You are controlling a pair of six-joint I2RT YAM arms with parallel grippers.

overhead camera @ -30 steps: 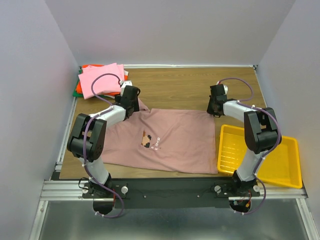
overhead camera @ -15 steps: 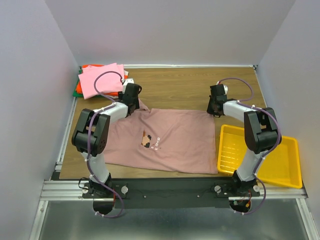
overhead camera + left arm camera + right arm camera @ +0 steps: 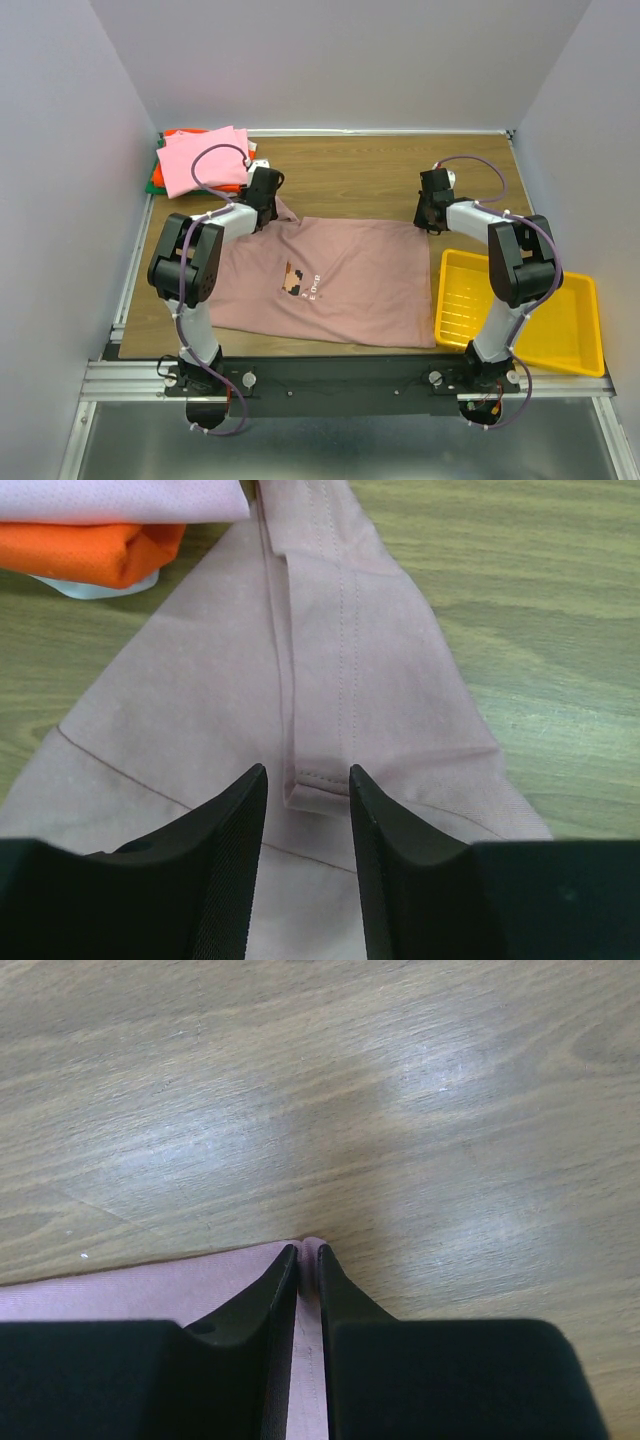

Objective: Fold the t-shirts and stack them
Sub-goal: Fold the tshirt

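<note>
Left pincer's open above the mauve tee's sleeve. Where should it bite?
On the stitched sleeve hem under the open left pincer, straight down from above. The mauve tee lies flat on the table; that doubled edge offers a ridge.

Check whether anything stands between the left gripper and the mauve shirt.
Nothing visible does. The left gripper is open, with one fingertip on each side of the sleeve hem of the shirt and only that cloth between them. The folded stack lies past the sleeve, out of the way.

Wooden table (image 3: pixel 360 175) between pale walls (image 3: pixel 330 60)
</note>
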